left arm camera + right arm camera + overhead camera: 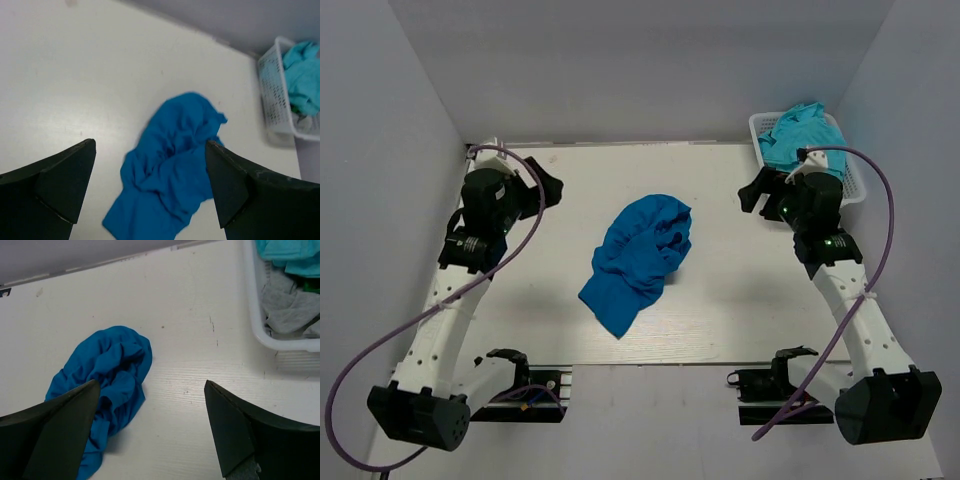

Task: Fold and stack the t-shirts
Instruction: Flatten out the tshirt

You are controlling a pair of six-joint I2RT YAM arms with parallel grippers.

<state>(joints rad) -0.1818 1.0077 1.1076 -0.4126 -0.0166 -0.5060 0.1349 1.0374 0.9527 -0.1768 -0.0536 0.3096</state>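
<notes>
A royal blue t-shirt lies crumpled in the middle of the white table. It also shows in the left wrist view and the right wrist view. Turquoise t-shirts are heaped in the white lattice basket at the back right. My left gripper is open and empty, held above the table's back left. My right gripper is open and empty, beside the basket. Neither touches a shirt.
The basket also holds grey cloth under the turquoise shirts. Grey walls close in the back and both sides. The basket shows in the left wrist view at the far right.
</notes>
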